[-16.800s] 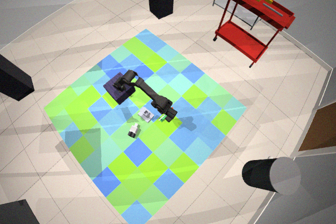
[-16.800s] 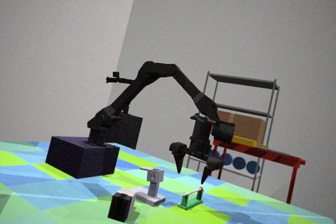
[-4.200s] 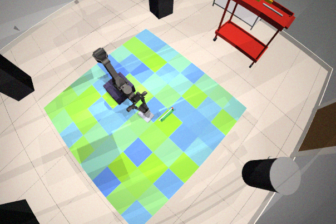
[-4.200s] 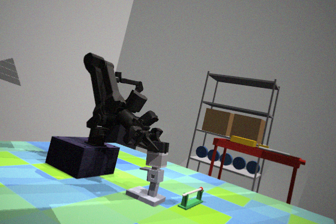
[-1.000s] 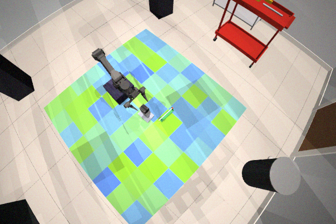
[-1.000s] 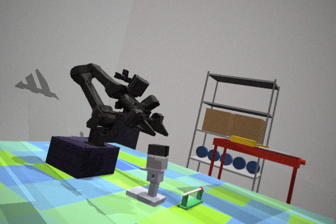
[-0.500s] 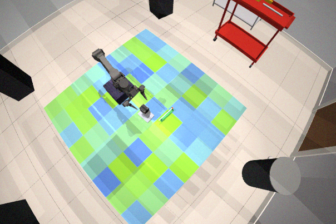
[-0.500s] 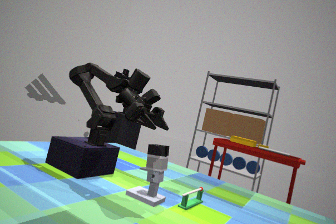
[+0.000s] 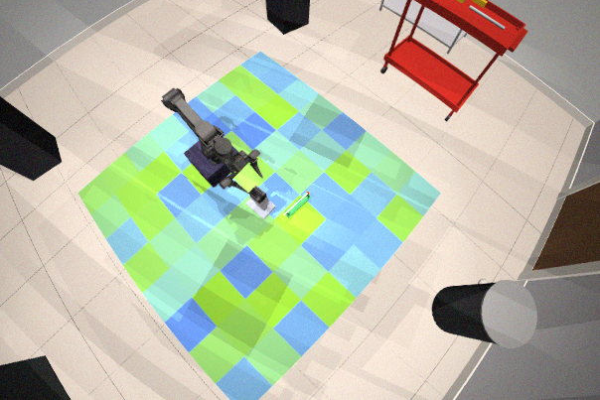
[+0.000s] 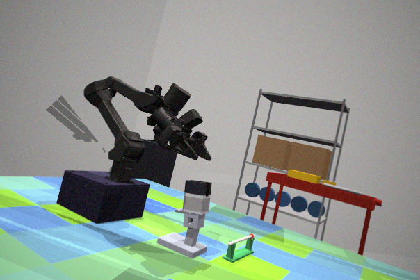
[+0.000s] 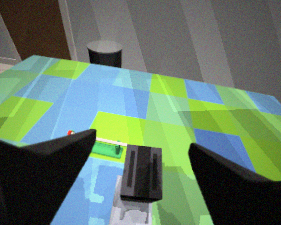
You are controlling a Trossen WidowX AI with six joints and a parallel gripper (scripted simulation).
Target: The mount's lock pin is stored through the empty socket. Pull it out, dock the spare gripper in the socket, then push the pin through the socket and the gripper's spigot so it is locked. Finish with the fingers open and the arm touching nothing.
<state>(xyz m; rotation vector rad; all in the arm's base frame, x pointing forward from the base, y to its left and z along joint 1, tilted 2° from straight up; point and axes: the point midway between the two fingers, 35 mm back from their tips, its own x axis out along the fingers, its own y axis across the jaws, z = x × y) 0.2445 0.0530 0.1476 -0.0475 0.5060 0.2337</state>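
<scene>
The spare gripper (image 9: 257,195) (image 10: 197,203) (image 11: 143,174), a grey body with a black top, stands upright on the socket (image 10: 198,221) of the pale grey mount (image 10: 170,241). The socket's side hole shows no pin in it. The spigot is hidden. The white lock pin (image 10: 240,240) (image 11: 110,143) (image 9: 308,193) with its red head (image 10: 252,235) (image 11: 70,132) lies across the green rack (image 9: 299,205) (image 10: 239,254) (image 11: 106,150) beside the mount. My gripper (image 9: 256,185) (image 10: 204,158) (image 11: 143,141) is open and empty, above the spare gripper and apart from it.
The arm's dark base block (image 9: 205,164) (image 10: 101,197) stands behind the mount on the blue and green patchwork mat (image 9: 245,272) (image 10: 69,249). A red trolley (image 9: 432,73) (image 10: 348,201), a grey shelf and black pillars stand farther off.
</scene>
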